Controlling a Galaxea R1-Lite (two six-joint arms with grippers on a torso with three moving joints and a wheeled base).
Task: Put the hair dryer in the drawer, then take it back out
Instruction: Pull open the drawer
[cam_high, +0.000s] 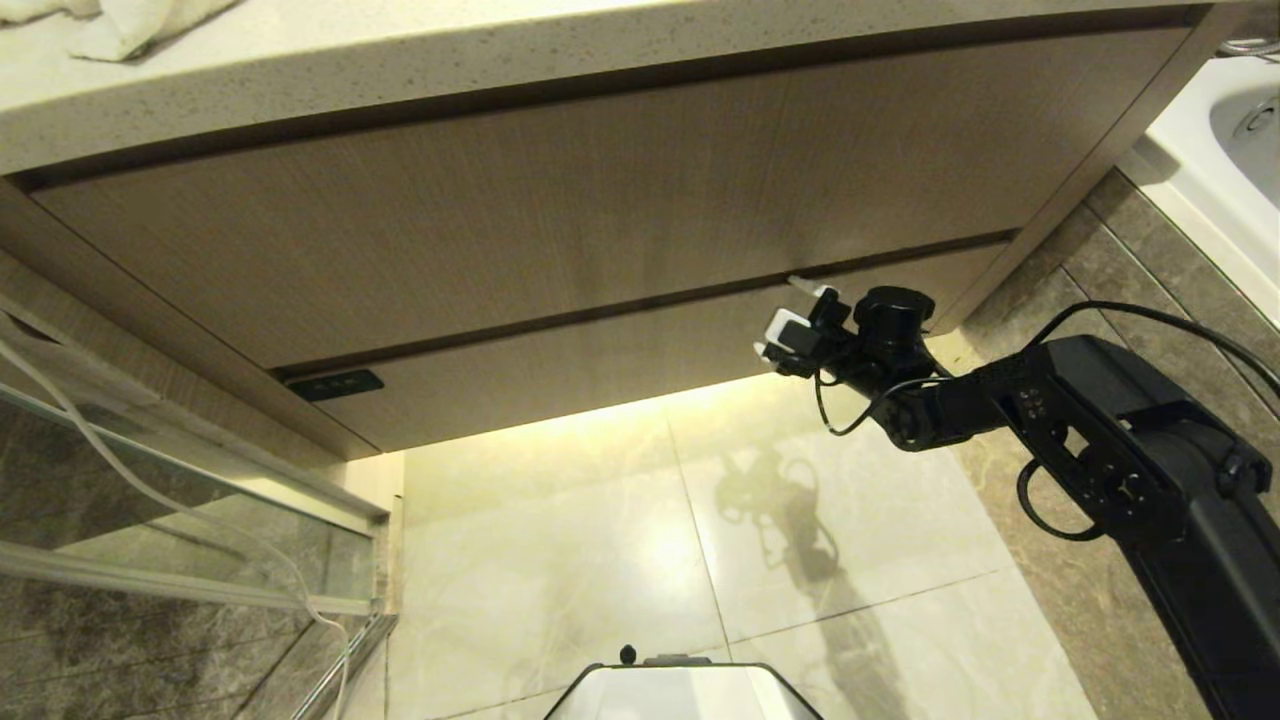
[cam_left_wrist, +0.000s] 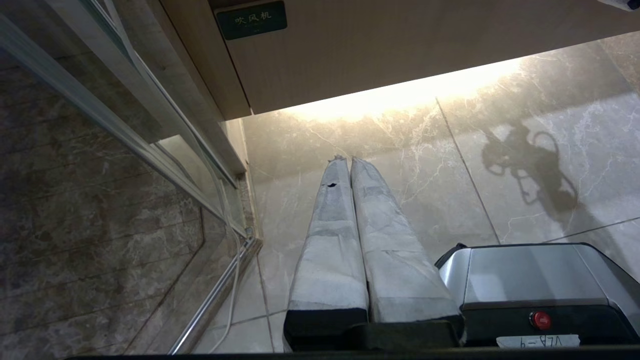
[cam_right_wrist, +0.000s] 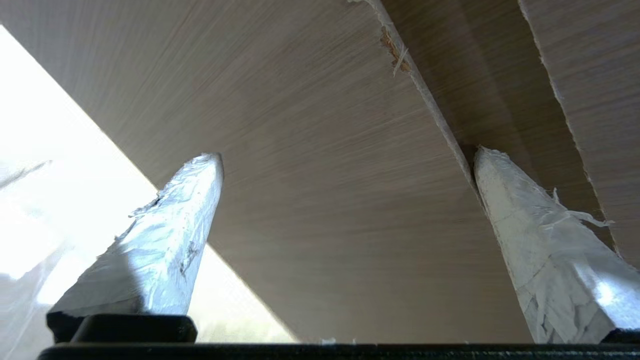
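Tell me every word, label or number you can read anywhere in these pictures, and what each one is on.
"吹风机": pale characters on the small dark plate at one end of the drawer front; a smaller line beneath them is too small to read.
"VLB-4", seen upside down and uncertain: white sticker on the robot's base, by a red button.
Same plate in the head view: unreadable.
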